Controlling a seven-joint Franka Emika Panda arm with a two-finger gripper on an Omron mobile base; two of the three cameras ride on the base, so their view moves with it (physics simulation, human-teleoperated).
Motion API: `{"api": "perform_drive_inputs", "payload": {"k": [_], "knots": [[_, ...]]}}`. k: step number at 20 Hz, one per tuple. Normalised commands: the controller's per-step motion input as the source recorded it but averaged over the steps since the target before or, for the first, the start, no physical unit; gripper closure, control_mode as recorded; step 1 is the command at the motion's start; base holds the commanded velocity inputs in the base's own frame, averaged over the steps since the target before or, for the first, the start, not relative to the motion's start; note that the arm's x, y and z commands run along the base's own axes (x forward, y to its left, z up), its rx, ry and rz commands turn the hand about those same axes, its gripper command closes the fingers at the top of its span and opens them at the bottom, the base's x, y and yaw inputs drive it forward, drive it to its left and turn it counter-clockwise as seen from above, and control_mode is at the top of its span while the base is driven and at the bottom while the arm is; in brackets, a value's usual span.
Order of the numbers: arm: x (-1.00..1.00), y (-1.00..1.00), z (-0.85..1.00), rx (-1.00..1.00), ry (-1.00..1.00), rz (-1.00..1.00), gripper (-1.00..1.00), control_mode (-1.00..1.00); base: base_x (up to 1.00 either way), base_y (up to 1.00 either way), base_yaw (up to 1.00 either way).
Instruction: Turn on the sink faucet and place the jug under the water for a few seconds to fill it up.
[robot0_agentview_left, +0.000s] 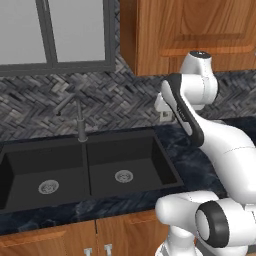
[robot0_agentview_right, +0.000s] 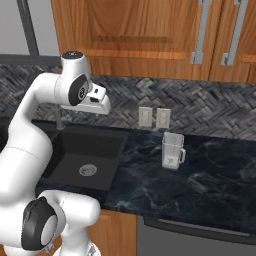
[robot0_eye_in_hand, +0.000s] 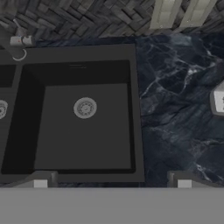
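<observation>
Opening step: faucet (robot0_agentview_left: 80, 117) dry, untouched. Pincer (robot0_eye_in_hand: 112, 183) gaped empty above sink (robot0_eye_in_hand: 135, 109) (jug (robot0_agentview_right: 172, 151) waited mid-surface). Next: reach faucet.

The sink (robot0_agentview_left: 100, 165) looks matte black with shiny metal drains (robot0_agentview_left: 124, 176). The faucet (robot0_agentview_left: 80, 117) is dull dark grey metal. Countertop (robot0_agentview_right: 200, 185) is glossy dark veined marble, cabinets (robot0_agentview_right: 140, 30) are warm smooth wood, and the jug (robot0_agentview_right: 172, 150) is whitish see-through plastic or glass.

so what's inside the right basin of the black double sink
Inside the right basin of the wide matte black double-basin sink lies one round silver drain, with no blue stream of water. The small clear see-through jug stands on the dark marble counter. Nothing covers the basin floor.
</observation>
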Motion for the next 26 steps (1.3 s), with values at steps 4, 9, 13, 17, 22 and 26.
{"api": "perform_drive_inputs", "payload": {"k": [4,9,13,17,22,26], "knots": [[0.00,0.00,0.00,0.00,0.00,0.00,-1.00,1.00,0.00,0.00,0.00],[0.00,0.00,0.00,0.00,0.00,0.00,-1.00,1.00,0.00,0.00,0.00],[0.00,0.00,0.00,0.00,0.00,0.00,-1.00,1.00,0.00,0.00,0.00],[0.00,0.00,0.00,0.00,0.00,0.00,-1.00,-1.00,0.00,0.00,0.00],[-0.59,0.43,-0.28,-0.07,-0.37,-0.01,-1.00,-1.00,0.00,0.00,0.00],[0.04,1.00,-0.98,-0.06,-0.53,0.00,-1.00,-1.00,0.00,0.00,0.00]]}}
